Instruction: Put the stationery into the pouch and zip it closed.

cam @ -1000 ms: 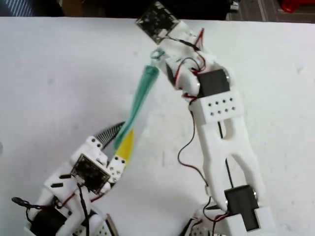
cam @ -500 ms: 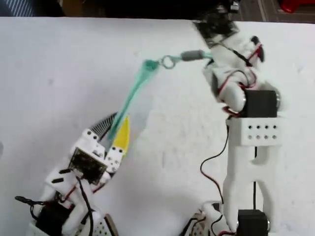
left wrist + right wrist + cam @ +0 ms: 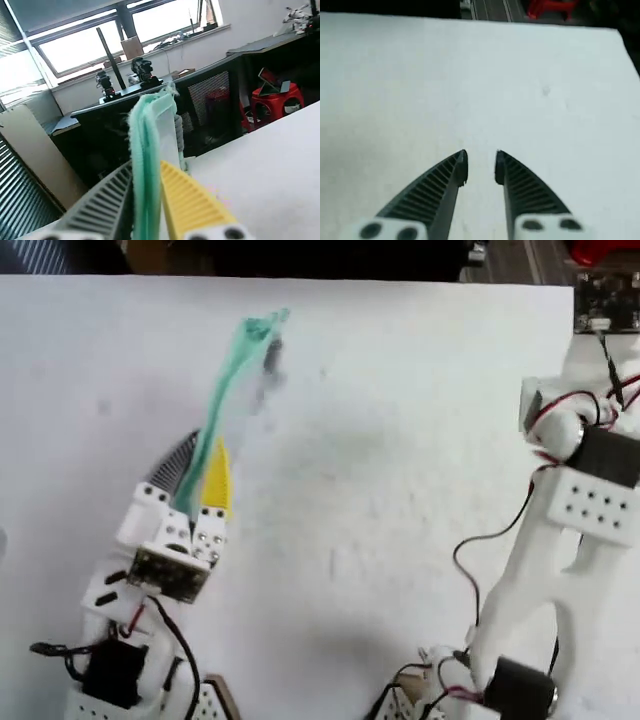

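My left gripper [image 3: 203,455] is shut on a slim teal-edged see-through pouch [image 3: 225,390] and holds it edge-on above the white table [image 3: 400,440]. The pouch slants up toward the far side of the table, with a grey zip pull [image 3: 270,355] hanging near its far end. In the left wrist view the pouch [image 3: 150,145] rises between the grey and yellow fingers of the left gripper [image 3: 146,172], the zip pull [image 3: 178,135] beside it. My right gripper [image 3: 480,165] hovers open over bare table, nothing between its fingers. No loose stationery is in sight.
The right arm [image 3: 580,490] stands along the table's right edge, far from the pouch. Dark floor and a red object [image 3: 600,250] lie beyond the far edge. The left wrist view looks out at an office with windows and desks.
The right gripper let go of the zip pull and its arm swung away to the right edge. The left arm turned the pouch leftward and farther back.
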`<state>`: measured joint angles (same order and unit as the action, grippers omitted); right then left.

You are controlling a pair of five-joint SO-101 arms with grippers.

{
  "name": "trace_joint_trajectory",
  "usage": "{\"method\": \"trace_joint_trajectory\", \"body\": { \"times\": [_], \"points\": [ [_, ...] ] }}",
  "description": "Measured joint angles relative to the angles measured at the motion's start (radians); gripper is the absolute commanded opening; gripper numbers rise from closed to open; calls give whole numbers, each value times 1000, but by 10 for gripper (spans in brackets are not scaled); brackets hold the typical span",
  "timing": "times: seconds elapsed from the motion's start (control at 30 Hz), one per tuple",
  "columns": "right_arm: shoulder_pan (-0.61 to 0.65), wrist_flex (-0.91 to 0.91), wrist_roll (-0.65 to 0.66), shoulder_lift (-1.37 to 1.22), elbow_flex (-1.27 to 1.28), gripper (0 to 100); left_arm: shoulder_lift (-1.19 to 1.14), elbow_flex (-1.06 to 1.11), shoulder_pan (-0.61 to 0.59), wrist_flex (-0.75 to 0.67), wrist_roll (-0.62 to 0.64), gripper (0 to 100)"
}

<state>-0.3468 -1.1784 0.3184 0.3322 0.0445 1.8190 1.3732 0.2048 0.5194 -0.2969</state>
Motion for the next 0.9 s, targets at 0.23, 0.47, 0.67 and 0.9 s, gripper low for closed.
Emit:
{"method": "trace_joint_trajectory", "body": {
  "times": [0.23,0.47,0.67,0.9],
  "points": [
    [48,8,-9,-89,144,197,-31,-15,61,-6,26,23],
    [184,170,-91,-89,428,69,-127,58,87,-167,29,24],
    [187,376,-126,-100,623,18,-308,-2,66,-336,-60,24],
    [187,529,-129,-100,712,19,-776,-227,52,-526,-232,24]
  ]
}}
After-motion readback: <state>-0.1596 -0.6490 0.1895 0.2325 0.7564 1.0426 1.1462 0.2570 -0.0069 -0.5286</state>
